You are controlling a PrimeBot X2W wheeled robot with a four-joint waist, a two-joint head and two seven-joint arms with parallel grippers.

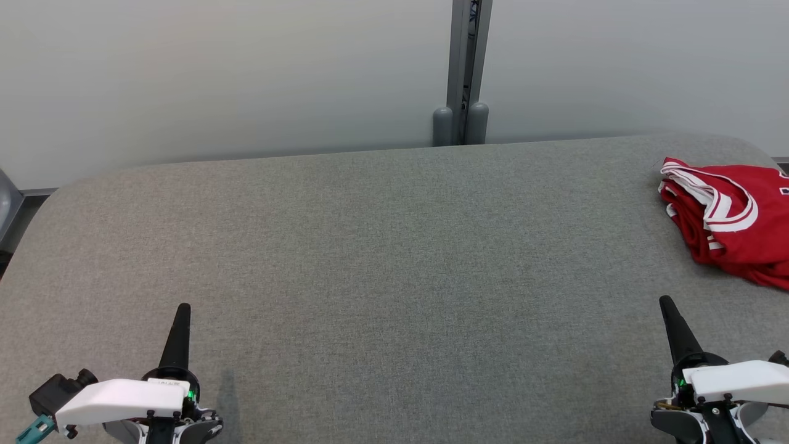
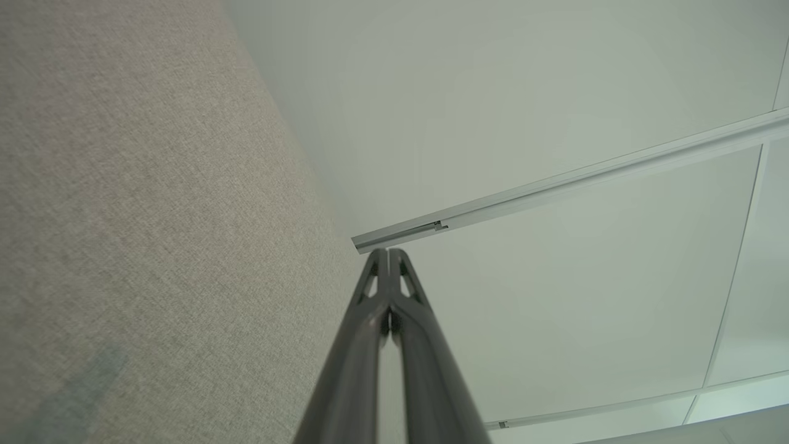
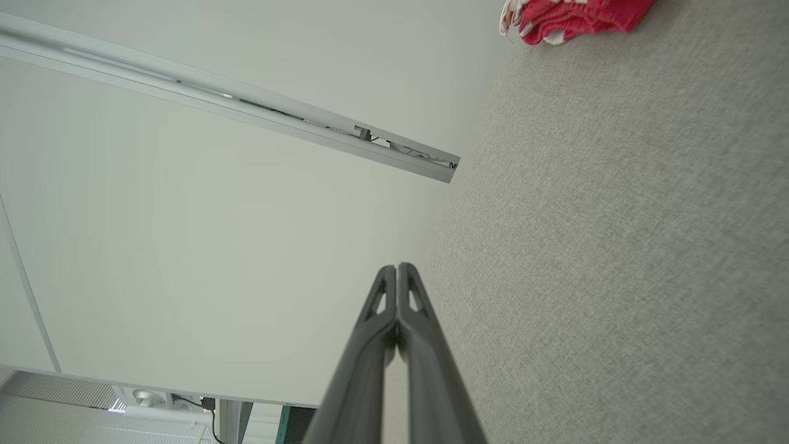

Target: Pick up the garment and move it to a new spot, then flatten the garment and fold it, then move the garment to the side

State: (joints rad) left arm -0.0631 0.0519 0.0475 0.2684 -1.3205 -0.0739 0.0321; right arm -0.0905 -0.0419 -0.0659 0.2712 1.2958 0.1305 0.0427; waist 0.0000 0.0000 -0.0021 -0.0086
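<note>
Garment (image 1: pixel 733 228): red jersey with white trim, lying in a loose multi-layer stack at the far right of the grey table (image 1: pixel 370 246), partly cut off by the head view's right edge. It looks roughly folded but the edges aren't square. Can't tell if that's the start pile or the finished fold.

Handling, my guess: light, soft, slick sports knit with no stiffness. The layers will slide on each other, and a pinch on the top ply alone will peel the stack open. To lift it whole, pinch through all layers at the thick trimmed edge on its left. To spread it, take two corners, one per arm.

Right gripper (image 1: pixel 667 303): fingers pressed together, empty, low over the table's near side. The garment is ahead of it and slightly to its right, apart, no contact.

Left gripper (image 1: pixel 183 308): also closed and empty, well apart from the garment, with most of the table between them.
</note>
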